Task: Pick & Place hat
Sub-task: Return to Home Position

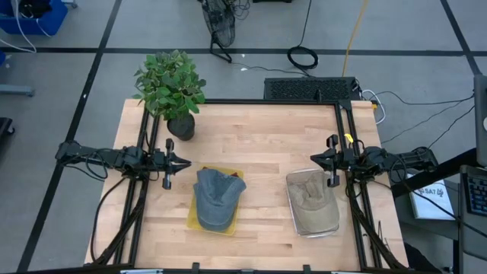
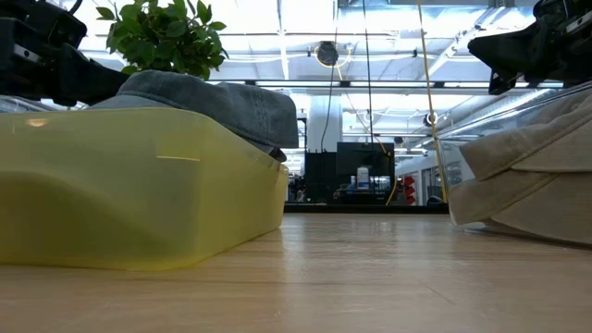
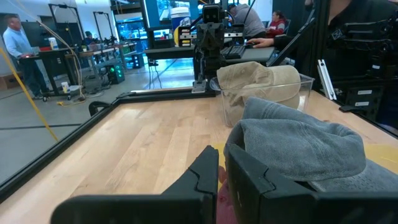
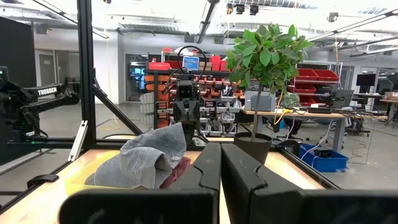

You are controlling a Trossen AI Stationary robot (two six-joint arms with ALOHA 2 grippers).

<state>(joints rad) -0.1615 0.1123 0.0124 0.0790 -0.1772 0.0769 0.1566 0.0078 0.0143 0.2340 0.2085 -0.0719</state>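
A grey-blue cap (image 1: 217,199) lies in a yellow tray (image 1: 195,221) near the table's middle; its crown also shows in the left wrist view (image 3: 298,143). A tan cap (image 1: 312,198) lies in a clear tray (image 1: 297,224) to the right. My left gripper (image 1: 183,163) hovers shut just left of the grey-blue cap, touching nothing. My right gripper (image 1: 314,158) hovers shut by the tan cap's far side, also touching nothing.
A potted plant (image 1: 170,87) stands at the table's far left corner. A black frame (image 1: 266,101) runs along the far, left and right edges. Bare wood (image 1: 266,144) lies between the two grippers and behind the trays. People sit at desks beyond the table.
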